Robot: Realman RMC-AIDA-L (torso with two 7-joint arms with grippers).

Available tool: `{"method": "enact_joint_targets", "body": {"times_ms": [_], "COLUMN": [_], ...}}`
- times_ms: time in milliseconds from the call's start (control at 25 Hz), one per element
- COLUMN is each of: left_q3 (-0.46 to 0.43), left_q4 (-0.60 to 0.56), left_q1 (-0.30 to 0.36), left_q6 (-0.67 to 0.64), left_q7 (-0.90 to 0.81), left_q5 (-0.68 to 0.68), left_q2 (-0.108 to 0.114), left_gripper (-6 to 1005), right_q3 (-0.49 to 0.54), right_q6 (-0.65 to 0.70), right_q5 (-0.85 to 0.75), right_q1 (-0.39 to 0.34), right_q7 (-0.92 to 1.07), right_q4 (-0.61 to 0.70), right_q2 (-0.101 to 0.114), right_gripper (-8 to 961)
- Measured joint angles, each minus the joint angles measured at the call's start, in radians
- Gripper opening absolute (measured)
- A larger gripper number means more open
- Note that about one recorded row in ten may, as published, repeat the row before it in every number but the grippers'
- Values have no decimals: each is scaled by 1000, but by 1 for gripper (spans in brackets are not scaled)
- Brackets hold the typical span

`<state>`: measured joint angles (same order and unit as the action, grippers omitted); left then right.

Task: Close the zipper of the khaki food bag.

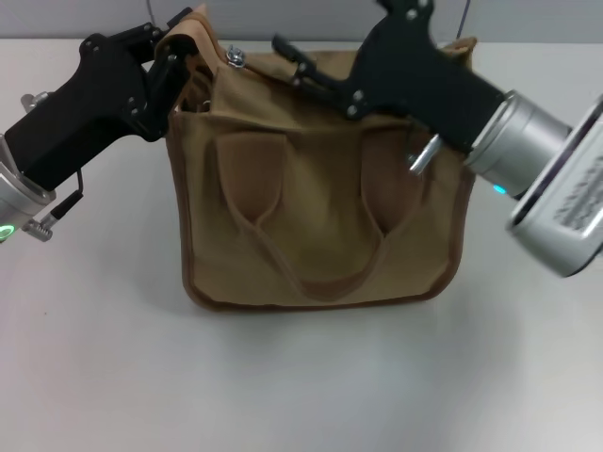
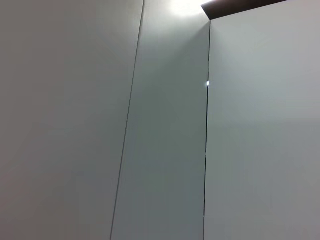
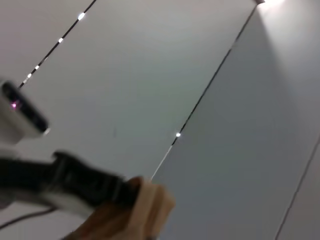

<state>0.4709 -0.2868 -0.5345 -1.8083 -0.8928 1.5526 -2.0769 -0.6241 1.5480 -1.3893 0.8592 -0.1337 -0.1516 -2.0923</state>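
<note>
**Khaki food bag held at its top-left corner, zipper pull near the left end**

The khaki food bag [image 1: 320,226] stands upright in the middle of the pale worktop [image 1: 301,377], its front face with one looped handle turned toward the robot. Darker brown piping runs along its lower edge and sides.

The zipper [image 1: 273,64] runs along the bag's top edge; its small silver pull tab [image 1: 235,58] sits close to the bag's left end, just beside the left arm's jaws.

The left gripper [image 1: 174,56] reaches in from the left and is pinching the raised top-left corner of the bag, which stands up as a fabric peak between its jaws. In the right wrist view that same tan corner [image 3: 145,210] shows with the dark left gripper [image 3: 85,185] clamped on it.

The right gripper [image 1: 297,56] comes in from the right, lying across the bag's top, its dark fingertips reaching toward the pull tab. Its jaws are spread.

The left wrist view shows only grey wall panels [image 2: 160,150].
</note>
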Motion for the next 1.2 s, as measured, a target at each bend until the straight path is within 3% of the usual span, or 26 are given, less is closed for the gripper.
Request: {"method": "enact_joint_targets", "body": {"times_ms": [680,1200], "left_q3": [27,28], "left_q4": [25,25], "left_q1": [-73,-84], "left_q6": [56,75], "left_q7": [0,0], "left_q5": [2,-3], "left_q2": [-2,-2], "left_gripper": [58,66], "right_q3": [25,26], "right_q6": [-54,-58], "right_q5": [-42,-44], "right_q1": [29,36], "right_q7": [-80,-80], "right_q4": [-45,-46], "right_q2": [0,0], "right_gripper": [723,688]}}
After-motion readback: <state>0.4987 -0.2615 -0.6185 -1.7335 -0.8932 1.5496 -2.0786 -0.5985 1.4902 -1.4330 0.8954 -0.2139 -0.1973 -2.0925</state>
